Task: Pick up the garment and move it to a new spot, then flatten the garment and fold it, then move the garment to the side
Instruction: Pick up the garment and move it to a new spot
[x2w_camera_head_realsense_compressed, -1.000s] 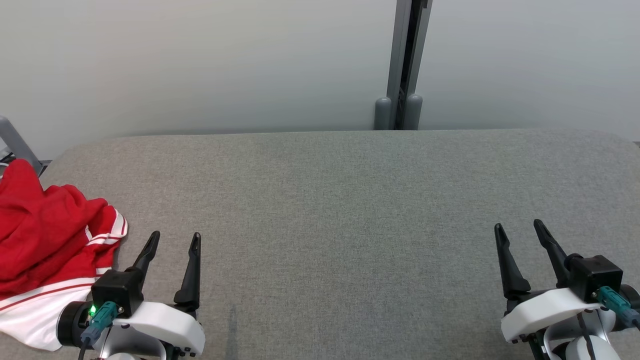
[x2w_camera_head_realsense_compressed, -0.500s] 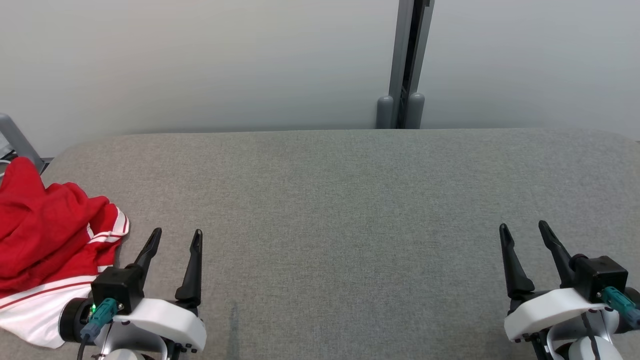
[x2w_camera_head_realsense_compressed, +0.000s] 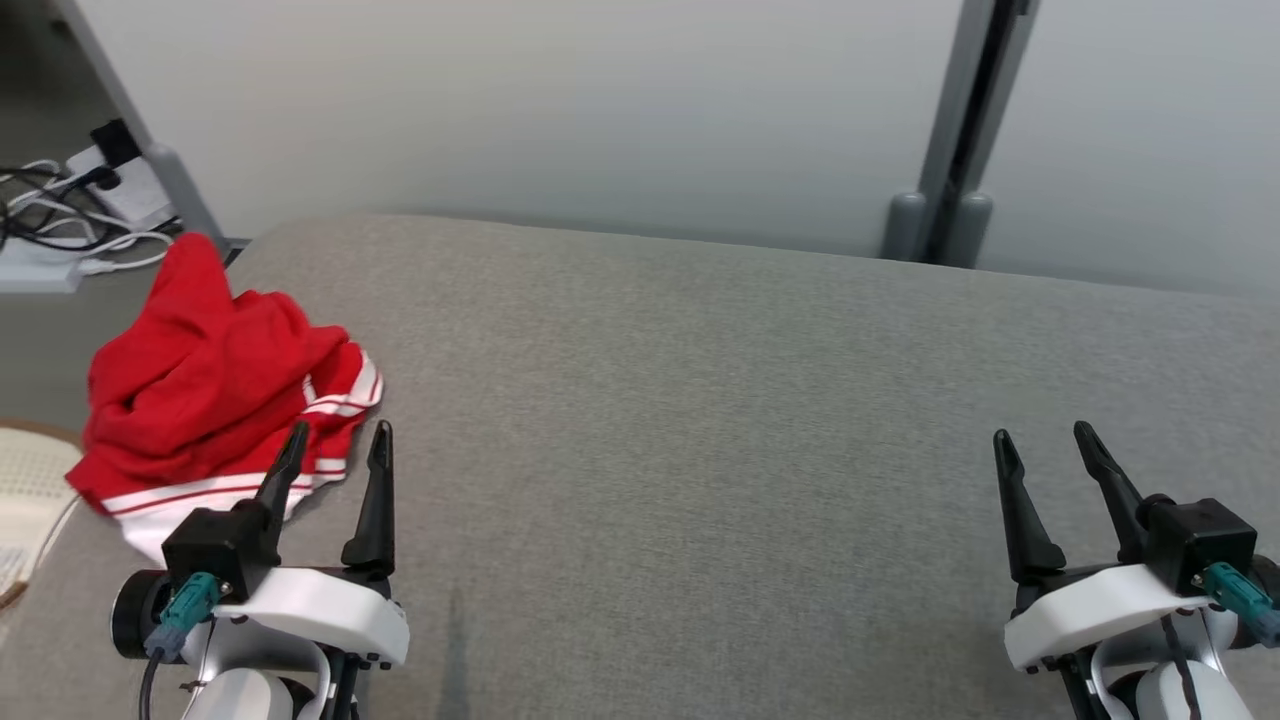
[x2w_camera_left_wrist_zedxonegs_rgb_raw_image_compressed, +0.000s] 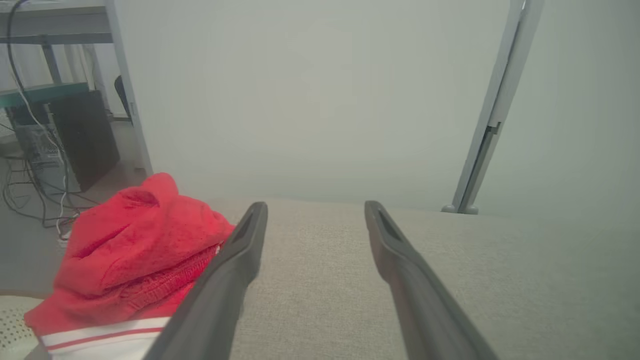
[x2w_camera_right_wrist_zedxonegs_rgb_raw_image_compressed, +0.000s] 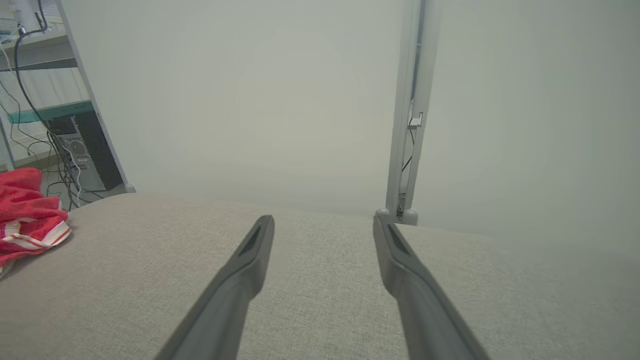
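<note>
Two claws spread, empty | left claw (x2w_camera_head_realsense_compressed: 340, 430) just beside crumpled red garment (x2w_camera_head_realsense_compressed: 200, 380) | right claw (x2w_camera_head_realsense_compressed: 1041, 433) well apart, over counter (x2w_camera_head_realsense_compressed: 680, 400)

Head view downward, wrist views low, sharing grey surface (x2w_camera_head_realsense_compressed: 700, 400)

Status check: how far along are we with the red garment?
Nothing done yet: the garment lies crumpled at the left end of the grey surface. In hand: nothing; the left gripper is open beside it, the right gripper open at the far end. Left: pick up, move, flatten, fold, set aside.
</note>
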